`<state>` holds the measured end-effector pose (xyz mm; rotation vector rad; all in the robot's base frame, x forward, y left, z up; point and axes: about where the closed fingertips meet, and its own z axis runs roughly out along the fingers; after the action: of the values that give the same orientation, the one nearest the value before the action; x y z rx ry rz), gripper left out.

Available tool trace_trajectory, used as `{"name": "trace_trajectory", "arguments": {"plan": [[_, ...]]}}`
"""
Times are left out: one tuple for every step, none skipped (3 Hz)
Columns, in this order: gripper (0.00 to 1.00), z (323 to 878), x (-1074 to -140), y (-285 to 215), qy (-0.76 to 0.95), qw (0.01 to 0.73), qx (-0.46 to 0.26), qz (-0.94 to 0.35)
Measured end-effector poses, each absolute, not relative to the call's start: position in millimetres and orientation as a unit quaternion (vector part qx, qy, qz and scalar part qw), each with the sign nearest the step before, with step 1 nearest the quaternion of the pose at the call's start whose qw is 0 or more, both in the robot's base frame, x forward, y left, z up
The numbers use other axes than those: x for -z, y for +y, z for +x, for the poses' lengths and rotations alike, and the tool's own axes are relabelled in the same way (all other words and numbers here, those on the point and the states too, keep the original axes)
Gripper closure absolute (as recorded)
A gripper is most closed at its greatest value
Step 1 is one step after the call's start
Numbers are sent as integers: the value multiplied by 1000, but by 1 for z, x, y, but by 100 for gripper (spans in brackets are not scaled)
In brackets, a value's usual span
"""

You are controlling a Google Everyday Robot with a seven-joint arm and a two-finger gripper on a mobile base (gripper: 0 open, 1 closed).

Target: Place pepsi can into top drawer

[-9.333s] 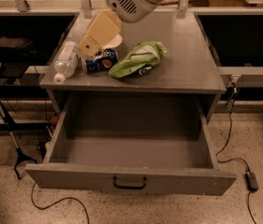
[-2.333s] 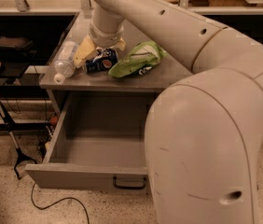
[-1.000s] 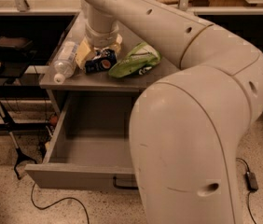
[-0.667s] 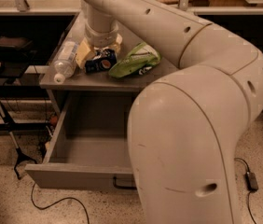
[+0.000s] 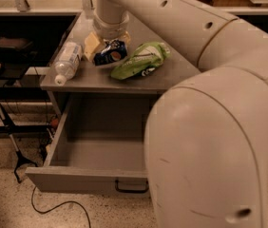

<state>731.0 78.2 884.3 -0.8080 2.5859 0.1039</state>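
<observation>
One pepsi can (image 5: 111, 54) is held just above the desk; one water bottle (image 5: 68, 61) and one green chip bag (image 5: 141, 61) lie on the desk (image 5: 177, 75). One top drawer (image 5: 84, 180) stands open below. The gripper (image 5: 102, 46) is at the can; its jaws are closed on it.

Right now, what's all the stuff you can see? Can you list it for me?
pepsi can: one, dark blue, held in the gripper just above the cabinet top, between the bottle and the chip bag.
water bottle: one, clear, lying near the cabinet top's left edge.
chip bag: one, green, just right of the can.
cabinet top: one, grey, above the drawer.
top drawer: one, grey, pulled open, dark handle on its front.
cable: one, black, on the speckled floor in front of the drawer.
arm: one, beige, reaching over the drawer's right side.
gripper: one, pale, down at the can.
</observation>
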Motion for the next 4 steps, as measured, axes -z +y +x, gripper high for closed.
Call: {"name": "trace_trajectory", "arguments": {"plan": [[100,721,-926,55,914,265,-30,-306],[100,689,-971,38,872,335,-48,-353],[100,643,-999,28,826,393,-84,-396],[100,590,-1006,11,797,417,-111,-422]]}}
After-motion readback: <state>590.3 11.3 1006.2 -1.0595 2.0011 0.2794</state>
